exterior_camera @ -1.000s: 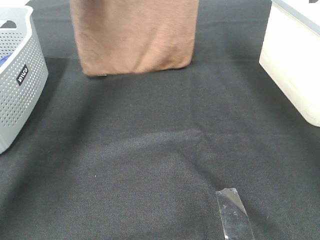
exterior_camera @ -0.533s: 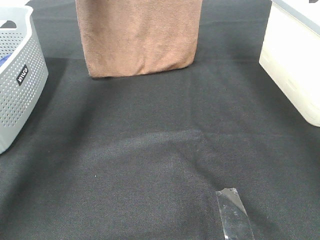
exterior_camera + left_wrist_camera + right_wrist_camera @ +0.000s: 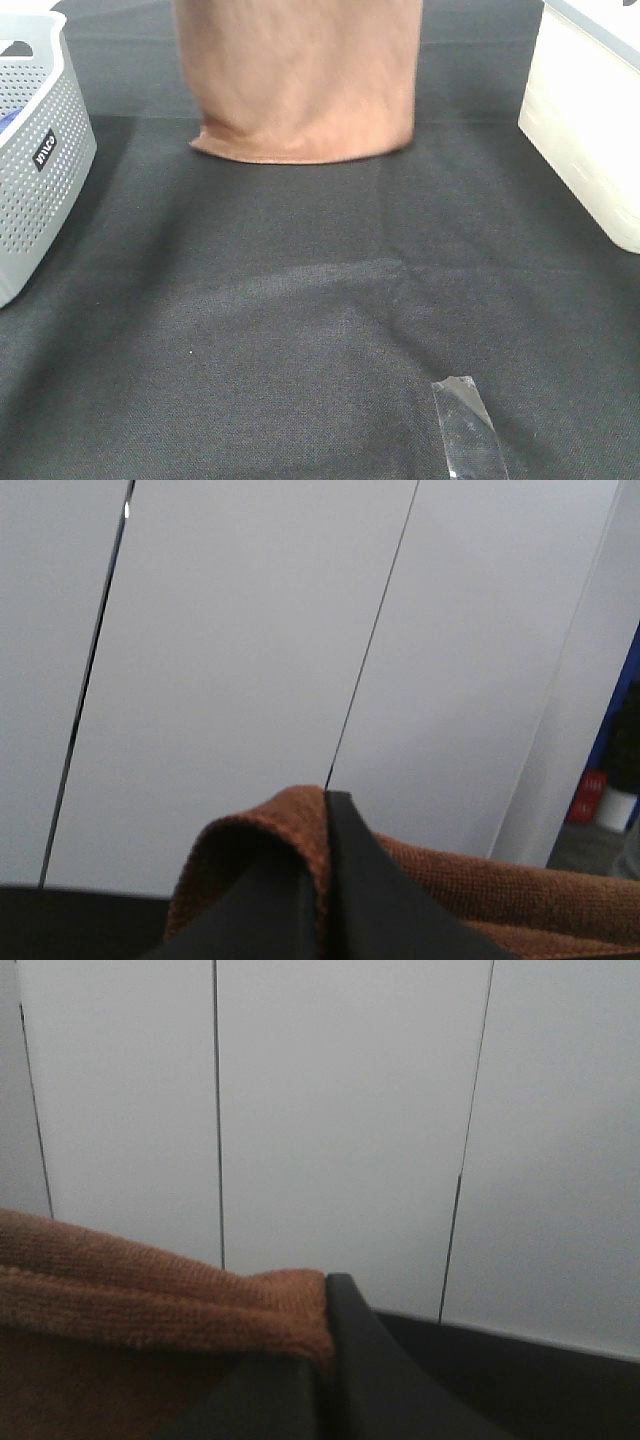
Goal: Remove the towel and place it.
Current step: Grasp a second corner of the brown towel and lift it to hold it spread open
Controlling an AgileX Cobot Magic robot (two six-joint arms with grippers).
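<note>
The brown towel hangs down from above the top edge of the exterior high view, its lower edge touching the black table covering at the back. The grippers are out of that view. In the left wrist view my left gripper is shut on a fold of the towel. In the right wrist view my right gripper is shut on another part of the towel's edge. Both wrist cameras face a pale panelled wall.
A grey perforated basket stands at the left edge of the table. A cream-white bin stands at the right edge. A strip of clear tape lies on the covering near the front.
The hanging towel has moved to the right and swung; its lower edge now rests on the covering, while the part above it looks blurred.
</note>
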